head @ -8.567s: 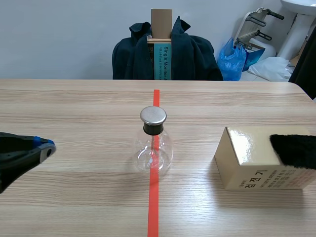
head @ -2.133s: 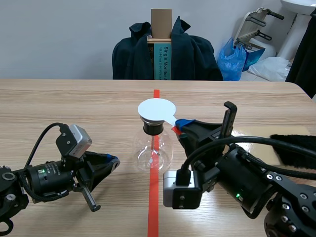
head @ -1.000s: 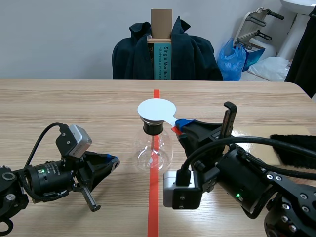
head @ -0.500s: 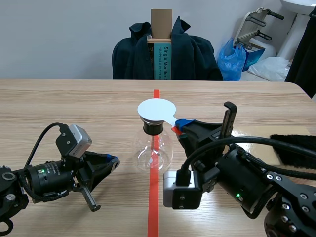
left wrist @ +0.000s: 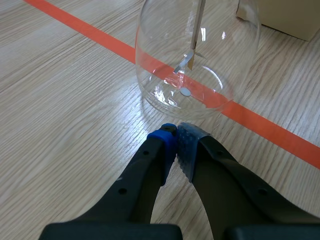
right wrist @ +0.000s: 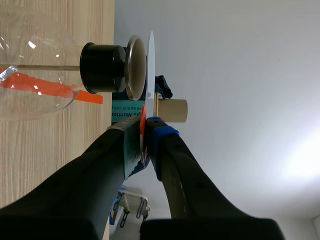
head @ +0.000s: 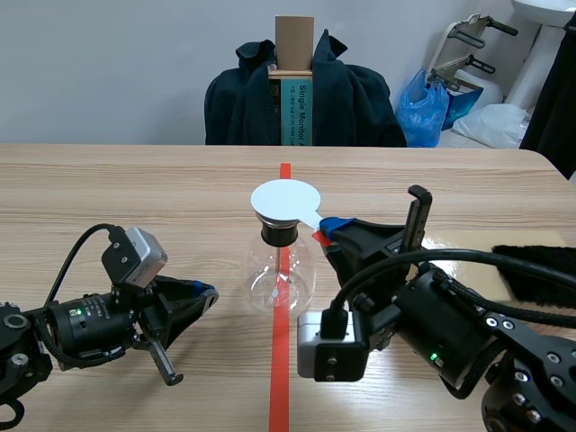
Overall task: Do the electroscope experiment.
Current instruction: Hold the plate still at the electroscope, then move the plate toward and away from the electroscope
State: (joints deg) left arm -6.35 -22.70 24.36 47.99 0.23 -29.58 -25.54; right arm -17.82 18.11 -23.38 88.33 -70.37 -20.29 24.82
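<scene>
The electroscope is a clear glass flask with a black stopper, standing on the red tape line at mid table. A white disc covers its metal cap. My right gripper is shut on the disc's small red handle, just right of the flask's neck. In the right wrist view the disc lies edge-on against the metal cap. My left gripper is shut on nothing, low on the table left of the flask. Its tips almost touch the flask's base; a rod with foil hangs inside.
A tan cardboard box sits at the right, mostly behind my right arm, with a black fur piece on it. A chair draped with a dark jacket stands beyond the table's far edge.
Over the last two seconds nothing has moved. Since 8.6 s ago both arms have come in beside the flask, and the white disc now sits over the metal cap.
</scene>
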